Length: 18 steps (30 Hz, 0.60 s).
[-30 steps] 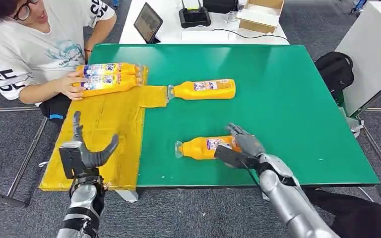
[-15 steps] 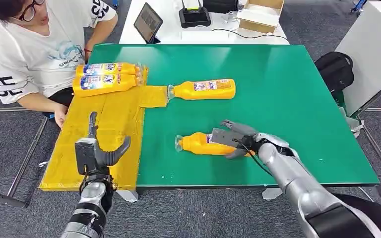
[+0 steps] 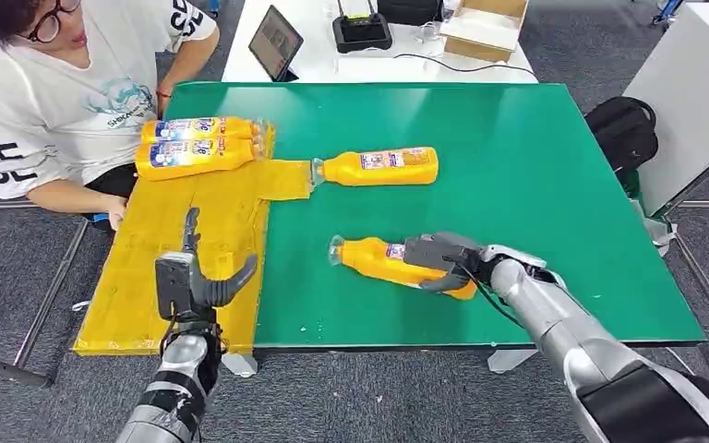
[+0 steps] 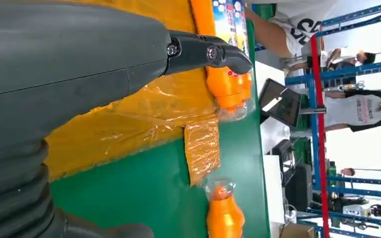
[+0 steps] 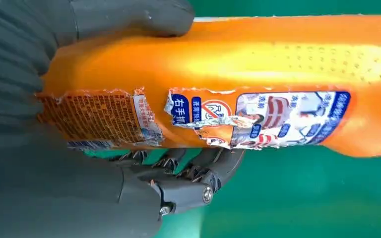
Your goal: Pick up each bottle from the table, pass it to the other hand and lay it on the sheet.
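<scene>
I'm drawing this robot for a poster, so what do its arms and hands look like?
Both arms are shiny silver metal in rounded segments, with dark bands near the left wrist. The left hand has a boxy dark grey palm and dark fingers. The right hand is dark grey with a ribbed cover; a thin black cable runs along its wrist.

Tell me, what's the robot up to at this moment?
Right robot hand grips near bottle. Left robot hand open above yellow sheet. Two bottles on sheet, another bottle waiting. Person's hand beside sheet.
</scene>
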Tool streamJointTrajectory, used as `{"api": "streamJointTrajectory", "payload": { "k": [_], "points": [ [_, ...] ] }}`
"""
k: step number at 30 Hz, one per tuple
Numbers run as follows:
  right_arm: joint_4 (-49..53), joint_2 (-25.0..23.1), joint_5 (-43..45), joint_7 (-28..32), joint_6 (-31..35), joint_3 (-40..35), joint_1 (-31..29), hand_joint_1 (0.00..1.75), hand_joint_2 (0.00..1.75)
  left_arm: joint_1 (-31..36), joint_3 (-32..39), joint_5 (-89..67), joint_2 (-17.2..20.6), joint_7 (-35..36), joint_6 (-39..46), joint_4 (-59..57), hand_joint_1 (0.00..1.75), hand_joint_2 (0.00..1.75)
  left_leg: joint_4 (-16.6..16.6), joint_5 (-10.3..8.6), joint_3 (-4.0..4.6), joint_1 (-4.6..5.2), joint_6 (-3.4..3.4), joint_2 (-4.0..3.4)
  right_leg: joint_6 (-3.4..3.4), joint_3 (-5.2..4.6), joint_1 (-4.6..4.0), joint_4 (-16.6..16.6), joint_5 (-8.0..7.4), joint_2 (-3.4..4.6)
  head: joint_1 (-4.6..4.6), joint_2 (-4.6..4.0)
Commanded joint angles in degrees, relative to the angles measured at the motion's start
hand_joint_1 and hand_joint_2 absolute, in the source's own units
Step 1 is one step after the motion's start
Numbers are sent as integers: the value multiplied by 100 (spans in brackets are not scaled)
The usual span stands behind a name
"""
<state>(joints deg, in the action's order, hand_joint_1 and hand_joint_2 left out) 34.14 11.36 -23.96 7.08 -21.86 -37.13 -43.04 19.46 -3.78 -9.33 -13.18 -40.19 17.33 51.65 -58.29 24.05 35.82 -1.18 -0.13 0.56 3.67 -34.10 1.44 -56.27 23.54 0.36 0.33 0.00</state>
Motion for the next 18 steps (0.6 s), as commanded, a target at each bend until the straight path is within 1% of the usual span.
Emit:
{"api": "streamJointTrajectory", "payload": {
  "k": [1, 3, 4, 5, 6, 7, 8, 9, 10, 12, 13, 14, 15, 17, 18],
  "points": [
    [-398, 150, 63, -5, -47, -726, 72, 175, 175, 301, -181, 30, 22, 25, -4, -562, 0, 175, 5, 3, -18, -5, 3, 8, -14, 23, -8, 9, 4, -13, 2, 0],
    [-398, 150, 63, -5, -47, -726, 72, 175, 175, 301, -181, 30, 22, 25, -4, -562, 0, 175, 7, 3, -23, -4, 5, 9, -17, 30, -8, 11, 5, -16, 0, 0],
    [-337, 117, 93, 31, 165, -682, 125, 175, 175, 283, -170, 36, 19, 26, 26, -539, 0, 175, 5, 2, -19, -4, 3, 7, -12, 23, -7, 8, 3, -13, 0, 0],
    [-248, 19, 154, 80, 530, -541, 233, 175, 175, 234, -151, 39, 27, 37, 48, -469, 0, 175, 10, 4, -34, -4, 6, 9, -21, 39, -9, 14, 6, -19, 2, 0],
    [-127, -89, 264, 148, 963, -326, 354, 175, 175, 188, -131, 43, 33, 43, 52, -391, 0, 175, 7, 2, -29, -5, 4, 9, -16, 34, -9, 11, 4, -17, 2, 0],
    [192, -355, 414, 270, 1694, 138, 641, 175, 175, 60, -71, 27, 37, 66, 84, -159, 0, 175, 7, 2, -29, -6, 3, 4, -14, 32, -9, 12, 2, -10, 0, 0],
    [665, -542, 320, 370, 2397, 487, 912, 175, 175, -41, -8, 15, 31, 100, 77, 45, 0, 175, 11, 3, -38, -6, 6, 5, -20, 43, -11, 16, 3, -14, 0, 0],
    [1261, -742, 232, 401, 2905, 881, 1235, 175, 175, -139, 40, -30, 17, 136, 64, 252, 0, 175, 9, 5, -35, -10, 2, -11, -16, 36, -13, 16, -1, 5, 2, 0],
    [2157, -949, 136, 483, 3373, 1318, 1640, 175, 175, -231, 80, -80, -7, 173, 25, 471, 0, 175, 14, 7, -44, -9, 4, -16, -22, 46, -15, 19, 0, 7, 0, 0],
    [3353, -1176, 5, 572, 3812, 1805, 2123, 175, 175, -301, 96, -118, -51, 200, -42, 680, 0, 175, 13, 11, -47, -10, 3, -34, -26, 42, -17, 14, 0, 22, 2, 0],
    [3882, -1278, -67, 680, 4046, 2036, 2324, 175, 175, -329, 74, -137, -81, 213, -74, 767, 0, 175, 5, 12, -27, -8, 1, -31, -23, 23, -15, 2, 2, 22, 4, 0],
    [4095, -1352, -170, 788, 4261, 2166, 2414, 175, 175, -344, 56, -133, -98, 217, -107, 813, 0, 175, 5, 12, -15, -4, -2, -29, -19, 11, -11, -5, 3, 24, -4, 0],
    [4213, -1341, -155, 761, 4233, 2202, 2432, 175, 175, -338, 43, -145, -121, 228, -91, 834, 0, 175, 1, 18, -22, -6, -1, -26, -25, 16, -14, -8, 11, 18, 2, 0],
    [4430, -1465, -250, 1044, 4493, 2444, 2530, 175, 175, -372, -33, -131, -130, 215, -154, 929, 0, 175, -1, 10, -3, -5, 1, -2, -16, -2, -10, -12, 12, -4, -2, 0],
    [4477, -1525, -266, 1175, 4645, 2521, 2553, 175, 175, -376, -45, -124, -136, 217, -166, 953, 0, 175, -3, 16, -8, -7, 2, 9, -23, 9, -14, -14, 22, -15, -4, 0]
  ]
}}
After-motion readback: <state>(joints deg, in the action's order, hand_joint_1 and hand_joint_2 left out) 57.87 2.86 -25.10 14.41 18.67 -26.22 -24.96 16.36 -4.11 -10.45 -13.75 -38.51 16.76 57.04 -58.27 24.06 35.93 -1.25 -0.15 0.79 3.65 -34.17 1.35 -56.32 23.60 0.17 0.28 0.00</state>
